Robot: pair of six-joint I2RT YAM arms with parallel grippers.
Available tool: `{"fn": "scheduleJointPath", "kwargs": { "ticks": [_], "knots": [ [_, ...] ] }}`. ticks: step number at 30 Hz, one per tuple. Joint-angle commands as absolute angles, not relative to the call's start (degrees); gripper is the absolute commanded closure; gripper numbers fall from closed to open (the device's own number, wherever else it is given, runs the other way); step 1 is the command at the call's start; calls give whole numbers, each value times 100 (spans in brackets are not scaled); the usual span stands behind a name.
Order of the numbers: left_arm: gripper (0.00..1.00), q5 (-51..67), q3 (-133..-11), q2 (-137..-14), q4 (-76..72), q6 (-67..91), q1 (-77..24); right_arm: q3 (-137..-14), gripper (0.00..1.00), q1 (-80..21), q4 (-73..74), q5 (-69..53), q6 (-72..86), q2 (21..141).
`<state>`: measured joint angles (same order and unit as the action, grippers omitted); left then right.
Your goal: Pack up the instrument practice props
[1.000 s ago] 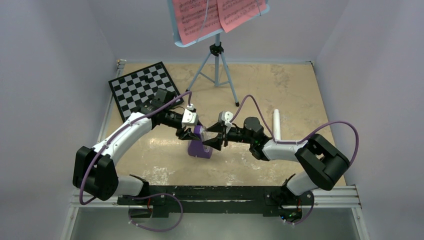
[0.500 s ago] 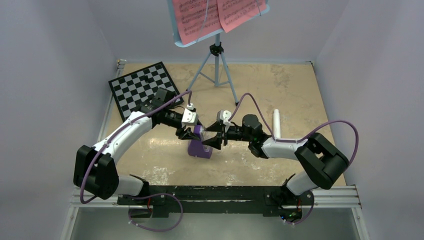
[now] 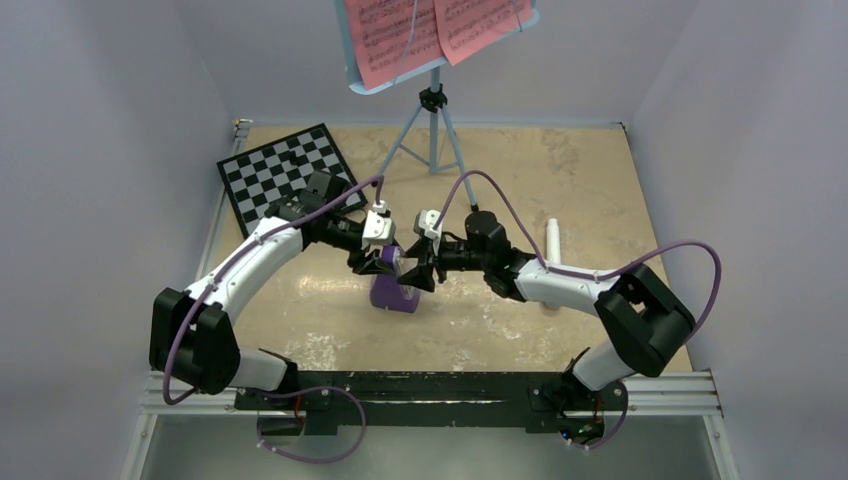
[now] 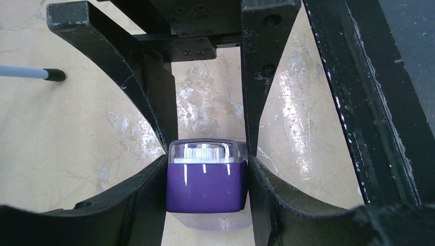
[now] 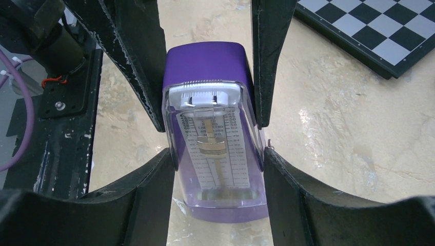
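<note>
Left hand [image 4: 208, 154]: clamped on the purple metronome [image 3: 393, 294] between its fingers.
Right hand [image 5: 209, 125]: gripped its clear cover [image 5: 215, 159], closer to the left hand than before.

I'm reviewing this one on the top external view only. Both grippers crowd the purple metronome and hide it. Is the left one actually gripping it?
Observer: Yes. The left wrist view shows the left gripper with both fingers pressed flat against opposite sides of the purple metronome.
Operator: And the right one?
Observer: In the right wrist view the right gripper is closed on it too, its fingers against the sides of the clear cover.
Operator: Is that cover on?
Observer: It is. The pendulum shows through it.
</note>
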<state>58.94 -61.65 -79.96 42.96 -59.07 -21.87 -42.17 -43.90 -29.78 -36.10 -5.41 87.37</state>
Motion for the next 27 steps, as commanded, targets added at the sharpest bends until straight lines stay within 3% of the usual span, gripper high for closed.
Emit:
{"fn": "scheduleJointPath", "kwargs": {
  "ticks": [1, 2, 5, 6, 7, 11, 12, 21, 27],
  "knots": [
    [81, 5550, -5783, -8204, 4156, -5747, -2396, -4359, 100, -4671, -2069, -2845, -811, 9121],
    [70, 5501, -5742, -8127, 4108, -5717, -2385, -4347, 100, -4668, -2064, -2897, -788, 9068],
    [40, 5310, -5595, -7792, 3891, -5486, -2316, -4279, 65, -4591, -1918, -3034, -812, 8756],
    [10, 5258, -5571, -7671, 3872, -5435, -2300, -4277, 56, -4555, -1844, -3084, -835, 8626],
    [2, 5222, -5560, -7569, 3876, -5386, -2290, -4292, 46, -4531, -1716, -3116, -876, 8517],
    [1, 5046, -5599, -7216, 3895, -5027, -2269, -4507, 5, -4421, -1273, -3140, -942, 8203],
    [1, 4947, -5628, -7157, 3854, -4781, -2268, -4576, 1, -4401, -1162, -3141, -1003, 8139],
    [1, 3938, -6012, -6332, 3737, -2430, -2276, -5167, 1, -3897, 271, -3049, -1234, 7570],
    [1, 2798, -7045, -7062, 4384, -609, -2525, -5720, 1, -3270, 1522, -2800, -1221, 7198]
  ]
}}
